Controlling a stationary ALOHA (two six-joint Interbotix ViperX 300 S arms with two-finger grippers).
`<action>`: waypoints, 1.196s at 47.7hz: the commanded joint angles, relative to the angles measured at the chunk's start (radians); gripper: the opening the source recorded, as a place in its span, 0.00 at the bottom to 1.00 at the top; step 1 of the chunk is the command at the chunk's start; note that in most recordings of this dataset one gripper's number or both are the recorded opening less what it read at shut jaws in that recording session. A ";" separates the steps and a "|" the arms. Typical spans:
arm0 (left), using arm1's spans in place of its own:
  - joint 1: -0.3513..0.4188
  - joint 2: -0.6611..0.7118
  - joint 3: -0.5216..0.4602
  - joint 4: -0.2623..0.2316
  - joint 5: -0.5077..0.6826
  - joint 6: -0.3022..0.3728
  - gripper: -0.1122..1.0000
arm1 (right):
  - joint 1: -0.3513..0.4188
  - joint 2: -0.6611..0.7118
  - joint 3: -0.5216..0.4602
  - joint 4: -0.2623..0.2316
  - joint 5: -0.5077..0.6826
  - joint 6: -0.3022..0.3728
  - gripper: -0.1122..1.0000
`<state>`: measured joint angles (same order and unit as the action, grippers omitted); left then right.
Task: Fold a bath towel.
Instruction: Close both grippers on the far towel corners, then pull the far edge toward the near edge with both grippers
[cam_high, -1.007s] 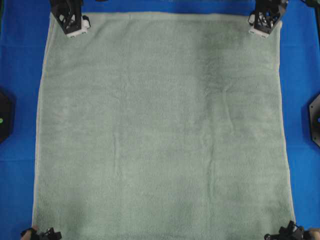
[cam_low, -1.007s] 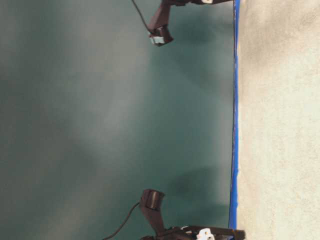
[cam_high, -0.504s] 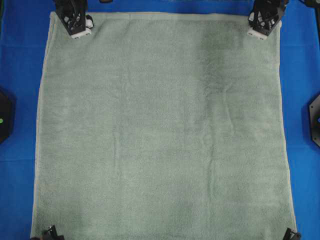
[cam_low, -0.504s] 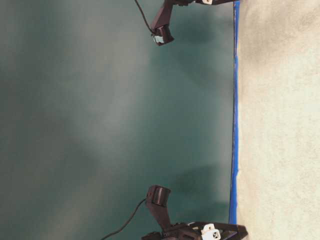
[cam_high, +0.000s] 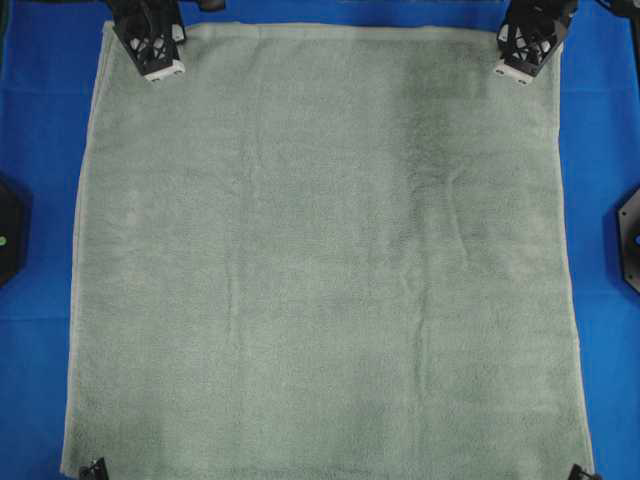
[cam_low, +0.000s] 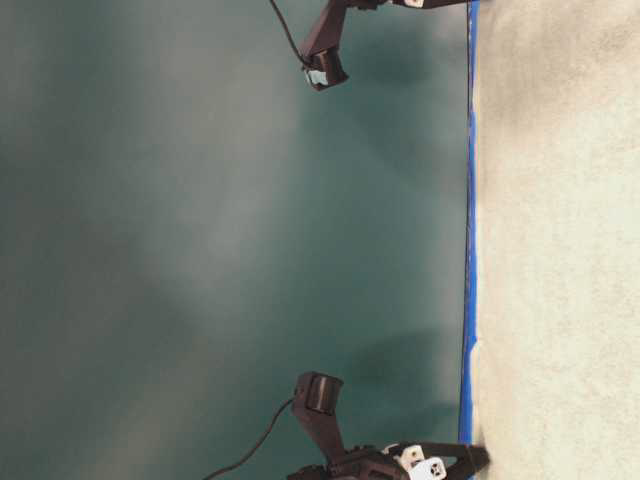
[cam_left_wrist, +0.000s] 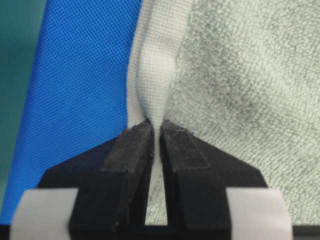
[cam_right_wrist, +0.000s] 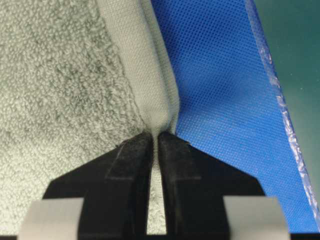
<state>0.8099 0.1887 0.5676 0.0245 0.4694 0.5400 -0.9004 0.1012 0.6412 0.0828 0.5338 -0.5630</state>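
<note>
Two grippers pinch the bath towel (cam_high: 320, 250): the left gripper (cam_left_wrist: 156, 131) and right gripper (cam_right_wrist: 155, 135) each squeeze its hemmed edge at a top corner.

blue cloth surface (cam_high: 40, 120), bath towel (cam_high: 320, 260) spread flat

A bright blue woven cloth surface (cam_high: 35, 120) covers the tabletop. A clear tape strip (cam_right_wrist: 280, 107) runs along its edge. A plain dark teal backdrop (cam_low: 200, 240) stands beyond it.
</note>
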 joint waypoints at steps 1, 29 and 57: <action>0.008 -0.023 -0.008 0.008 0.046 -0.003 0.13 | 0.014 -0.043 -0.008 0.012 0.015 0.005 0.15; -0.078 -0.224 -0.043 0.008 0.288 -0.087 0.13 | 0.101 -0.264 0.018 0.017 0.126 0.133 0.15; -0.792 -0.426 0.287 0.005 0.287 -0.819 0.13 | 0.942 -0.497 0.293 0.011 0.123 0.904 0.15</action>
<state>0.1197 -0.2148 0.8575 0.0261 0.7593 -0.2056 -0.0706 -0.3758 0.9357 0.0951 0.6703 0.2592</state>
